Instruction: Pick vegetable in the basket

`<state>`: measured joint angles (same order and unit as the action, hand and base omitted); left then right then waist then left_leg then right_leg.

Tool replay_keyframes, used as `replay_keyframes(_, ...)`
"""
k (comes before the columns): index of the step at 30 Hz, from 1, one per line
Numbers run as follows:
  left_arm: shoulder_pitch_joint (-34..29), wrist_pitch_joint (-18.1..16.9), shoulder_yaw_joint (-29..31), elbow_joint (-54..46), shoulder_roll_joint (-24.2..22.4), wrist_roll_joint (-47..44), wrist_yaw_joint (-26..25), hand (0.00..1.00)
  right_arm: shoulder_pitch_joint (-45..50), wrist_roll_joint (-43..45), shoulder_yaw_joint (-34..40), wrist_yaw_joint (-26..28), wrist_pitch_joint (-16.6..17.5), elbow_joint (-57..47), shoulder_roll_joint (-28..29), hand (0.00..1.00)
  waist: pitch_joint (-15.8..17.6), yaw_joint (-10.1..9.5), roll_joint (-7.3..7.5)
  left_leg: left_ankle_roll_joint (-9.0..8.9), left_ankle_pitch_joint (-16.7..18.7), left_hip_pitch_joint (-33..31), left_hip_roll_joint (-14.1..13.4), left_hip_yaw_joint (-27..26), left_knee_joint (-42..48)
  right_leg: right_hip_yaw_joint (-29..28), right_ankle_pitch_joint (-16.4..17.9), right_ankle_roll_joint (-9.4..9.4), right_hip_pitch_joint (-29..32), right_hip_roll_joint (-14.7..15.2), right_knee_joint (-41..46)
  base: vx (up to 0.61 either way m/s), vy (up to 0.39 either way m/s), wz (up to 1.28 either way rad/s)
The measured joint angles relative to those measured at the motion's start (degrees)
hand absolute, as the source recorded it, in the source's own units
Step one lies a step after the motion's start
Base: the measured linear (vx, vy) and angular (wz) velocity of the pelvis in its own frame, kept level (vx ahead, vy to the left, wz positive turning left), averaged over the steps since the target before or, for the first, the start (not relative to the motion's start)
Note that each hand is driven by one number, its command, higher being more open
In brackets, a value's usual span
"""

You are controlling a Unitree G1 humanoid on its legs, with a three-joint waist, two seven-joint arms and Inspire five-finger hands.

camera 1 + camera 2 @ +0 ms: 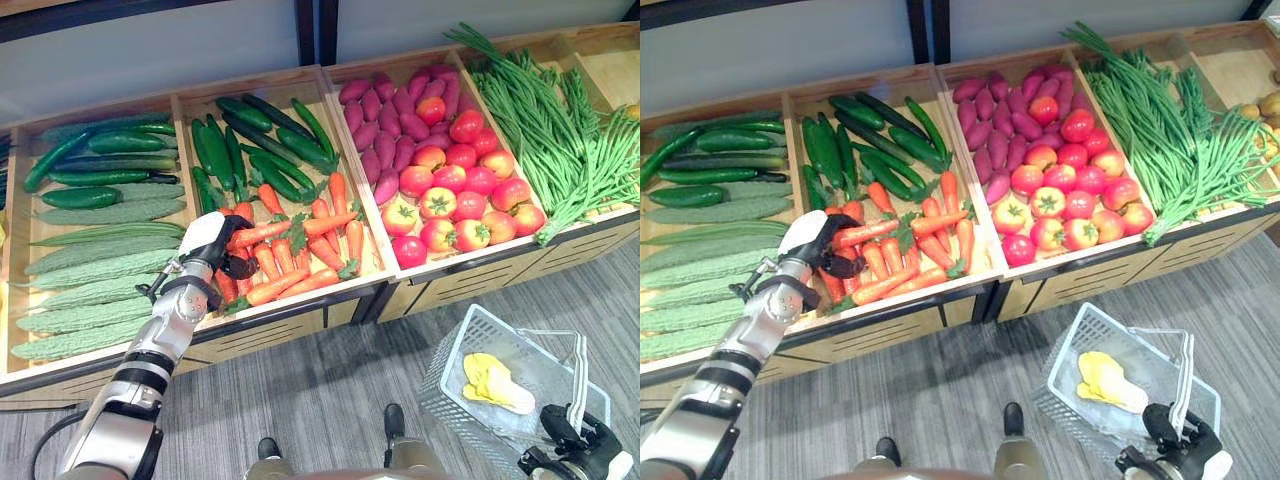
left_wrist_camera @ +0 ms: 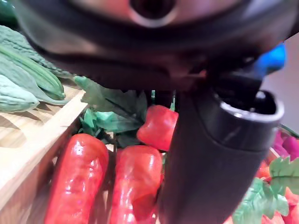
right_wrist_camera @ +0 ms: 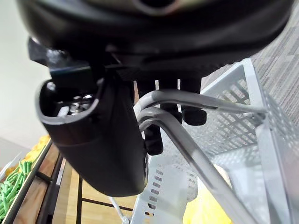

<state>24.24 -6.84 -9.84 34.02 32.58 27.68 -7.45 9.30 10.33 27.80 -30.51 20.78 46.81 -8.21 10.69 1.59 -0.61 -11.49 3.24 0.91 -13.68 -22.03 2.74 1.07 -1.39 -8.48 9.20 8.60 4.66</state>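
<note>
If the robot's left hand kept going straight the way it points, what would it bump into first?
Most likely the carrots. The left hand points into their pile, and its wrist view shows carrots right past the thumb. It may already touch one. The right hand grips the basket handle.

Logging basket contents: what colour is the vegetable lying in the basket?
Yellow, paling to whitish at one end; the vegetable shows best in the left eye view.

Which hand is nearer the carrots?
Left. The left hand is on the carrots; the right hand is far off, low down, fingers curled round the basket handle.
</note>
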Motion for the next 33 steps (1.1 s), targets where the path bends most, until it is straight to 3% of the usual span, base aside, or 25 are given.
replay_keyframes(16,-2.44,1.95,1.83,1.81,-0.28,-1.15,-1.26,0.00,0.48,-0.03,-1.84,-0.09,0.04,0.23,-0.12,0.00,-0.23,0.72,-1.11,0.15,0.03,0.54,0.01,-0.71,0.06,0.26,-0.77,-0.46,-0.43,0.41,-0.69,0.00,-0.001,-0.02)
replay_keyframes(23,-3.18,1.90,6.58,0.73,-1.82,-2.44,-7.65,0.00,0.97,-0.10,-1.92,-1.24,0.03,0.02,-0.13,0.00,-0.85,0.51,-1.99,0.37,-0.28,0.65,-0.02,0.60,0.15,1.39,-1.38,-0.55,-2.22,0.47,-2.13,-0.01,-0.008,0.07)
replay_keyframes(33,-3.57,1.06,9.83,-9.23,-1.43,-3.45,-13.92,0.00,1.57,-0.71,0.34,-1.43,0.03,-2.17,-0.11,0.00,-3.08,-1.24,-1.16,0.46,-1.51,0.70,0.01,1.98,-0.76,2.53,-2.50,-0.14,-3.77,0.26,-3.91,-0.02,-0.011,0.07)
